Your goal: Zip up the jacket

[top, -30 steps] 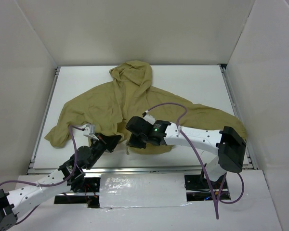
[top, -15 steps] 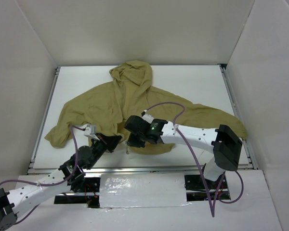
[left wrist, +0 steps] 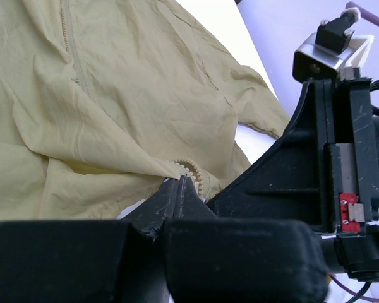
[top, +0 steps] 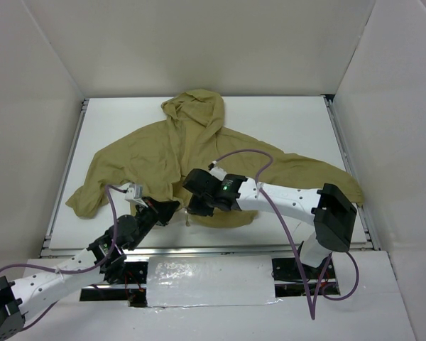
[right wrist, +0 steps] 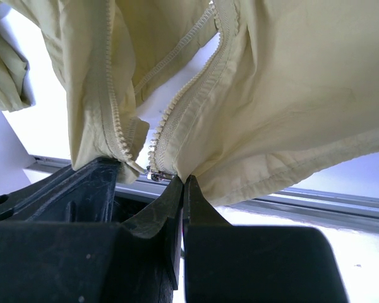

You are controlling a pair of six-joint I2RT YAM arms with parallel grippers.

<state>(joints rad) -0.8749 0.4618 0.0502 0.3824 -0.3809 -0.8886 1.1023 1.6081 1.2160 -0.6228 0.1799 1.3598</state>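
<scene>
The jacket (top: 199,145) lies spread with its hood (top: 195,106) far from me, the zipper (right wrist: 180,104) running from the bottom hem (top: 231,219) toward the hood. At this hem my left gripper (left wrist: 180,182) pinches one front edge and my right gripper (right wrist: 183,180) the other. The metal slider (right wrist: 156,175) sits just beside the right one, so that arm is nearer.

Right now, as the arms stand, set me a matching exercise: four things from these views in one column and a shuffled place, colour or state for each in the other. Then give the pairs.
1. hood
2. zipper slider
3. cable
4. right gripper

a. purple
b. shut on the hem of the jacket
c. silver
d. farthest from the arm bases

Pairs: 1-d, 2-c, 3-a, 4-b.
</scene>
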